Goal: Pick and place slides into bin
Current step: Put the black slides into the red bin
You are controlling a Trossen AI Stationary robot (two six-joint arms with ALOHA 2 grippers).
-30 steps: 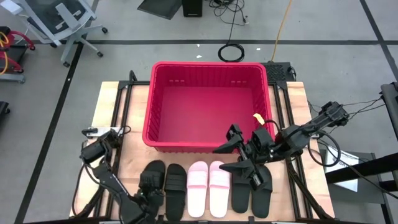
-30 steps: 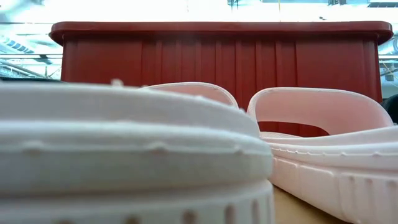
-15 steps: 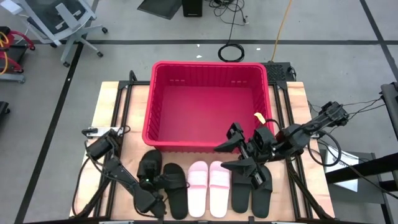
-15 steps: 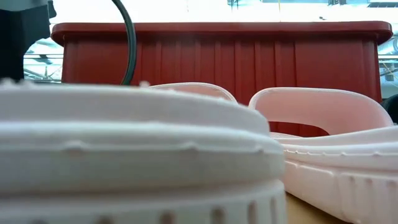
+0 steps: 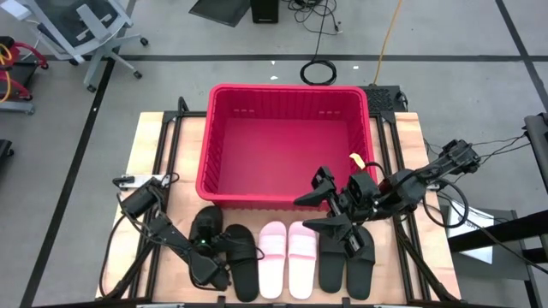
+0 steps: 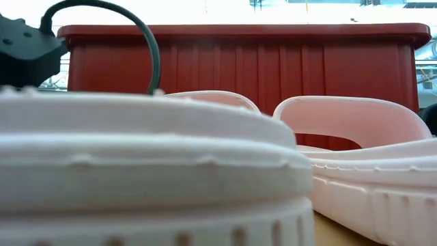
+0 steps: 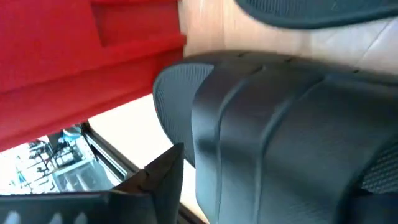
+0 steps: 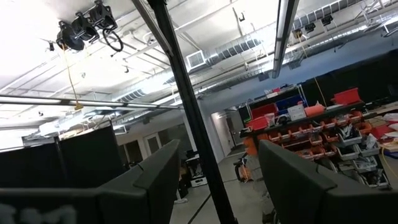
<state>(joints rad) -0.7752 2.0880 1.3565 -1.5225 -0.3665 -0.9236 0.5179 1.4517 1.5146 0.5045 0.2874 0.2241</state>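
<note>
Six slides lie in a row on the table's near side. Two black ones (image 5: 244, 261) are at the left, two pale pink ones (image 5: 287, 257) in the middle and two black ones (image 5: 347, 265) at the right. Beyond them stands the red bin (image 5: 287, 88). My left gripper (image 5: 208, 248) is open, low over the leftmost black slide (image 5: 205, 224). One finger (image 7: 163, 177) stands beside its ribbed strap (image 7: 280, 118), which hides the other. My right gripper (image 5: 315, 201) hangs open and raised by the bin's near right corner, nothing between its fingers. My left gripper comes slanting down at the leftmost black slide, which lies flat on the table. One finger stands outside the strap's edge (image 7: 205, 124), over the sole. The strap hides the other finger, so I cannot tell whether the gripper touches the slide.
The bin's near wall (image 6: 239, 61) stands right behind the row of slides. The pink slides (image 6: 355, 123) fill the low view. Table rails (image 5: 163, 162) run along both sides of the bin. Chairs and cables lie on the floor beyond the table.
My left gripper has swung from the table's near edge toward the bin, tipping further down, onto the leftmost black slide. Its arm and cable have come into the low view at the left. The right arm has kept still.
</note>
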